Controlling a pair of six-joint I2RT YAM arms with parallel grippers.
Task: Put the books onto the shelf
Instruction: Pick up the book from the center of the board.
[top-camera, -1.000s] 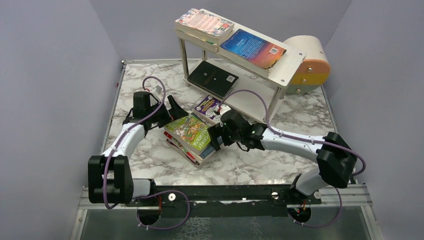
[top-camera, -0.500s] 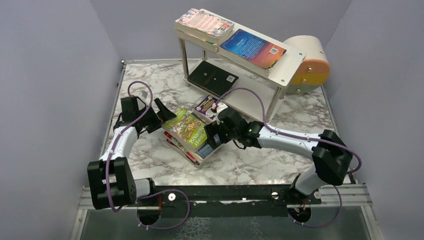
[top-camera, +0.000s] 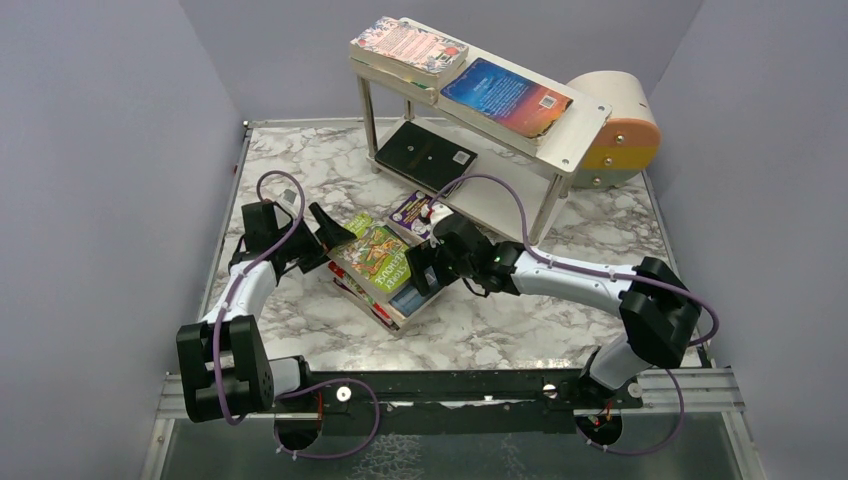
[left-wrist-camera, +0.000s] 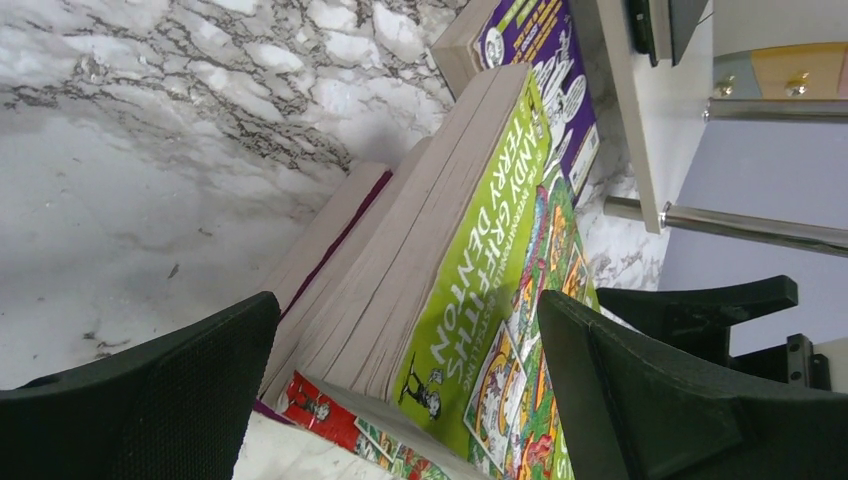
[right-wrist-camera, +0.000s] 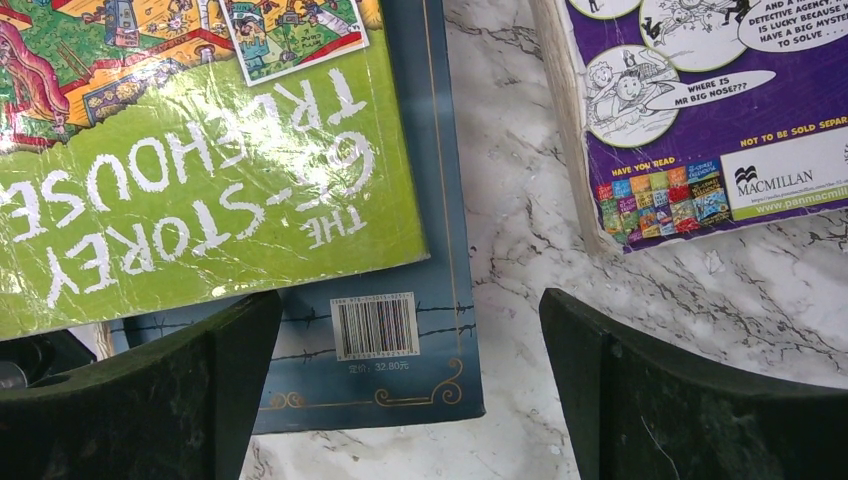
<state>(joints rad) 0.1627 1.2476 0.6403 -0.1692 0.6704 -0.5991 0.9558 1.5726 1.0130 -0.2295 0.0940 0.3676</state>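
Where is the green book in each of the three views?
Top external: green book at the centre.
Left wrist: green book at the centre, page edges facing left.
Right wrist: green book at the upper left.
Shared landmark: purple book beside it, at the top in the left wrist view and upper right in the right wrist view.

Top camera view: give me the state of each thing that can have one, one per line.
shelf, upright
left hand, open, empty, beside the book stack
right hand, open, empty, beside the book stack
green book, flat atop the book stack
purple book, flat on the table
black book, flat on the lower tier
blue book, flat on the top tier
pink-patterned book, flat on the top tier
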